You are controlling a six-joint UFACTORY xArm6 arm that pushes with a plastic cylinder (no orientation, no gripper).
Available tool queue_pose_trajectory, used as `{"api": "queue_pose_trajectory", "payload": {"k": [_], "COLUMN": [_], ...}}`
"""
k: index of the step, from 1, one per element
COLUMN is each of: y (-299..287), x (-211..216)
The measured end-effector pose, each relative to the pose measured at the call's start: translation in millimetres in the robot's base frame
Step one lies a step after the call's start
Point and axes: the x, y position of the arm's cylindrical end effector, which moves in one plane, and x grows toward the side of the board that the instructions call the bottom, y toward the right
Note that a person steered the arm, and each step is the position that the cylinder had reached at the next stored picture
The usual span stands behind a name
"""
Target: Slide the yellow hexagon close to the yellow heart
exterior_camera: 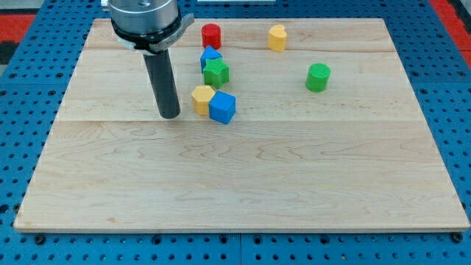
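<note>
Camera view
Board: pale wooden table top (243, 191) on a blue pegboard surround.
My tip: (170, 115) rod upright, lower end on the board, just to the view's left of the yellow hexagon, a narrow gap between them.
Fingers: the arm carries a plain rod only; no jaws to be apart or together.
Yellow hexagon: (202, 98) near board centre, touching the blue cube (222, 107) on its right.
Yellow heart: (277, 37) near the view's top, well apart from the hexagon, up and to the right.
Green star: (216, 72) just above the hexagon, against a blue block (210, 54), shape unclear.
Red cylinder: (211, 35) at the view's top.
Green cylinder: (318, 76) alone at the view's right.
</note>
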Motion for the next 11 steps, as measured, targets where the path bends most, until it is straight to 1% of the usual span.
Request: {"api": "queue_pose_trajectory", "payload": {"k": [2, 3, 6, 8, 10, 11], "y": [54.8, 65.6, 130.3, 196.7, 137.3, 159.9], "x": [-33.1, -38.6, -97.8, -118.2, -126.8, -139.8]}}
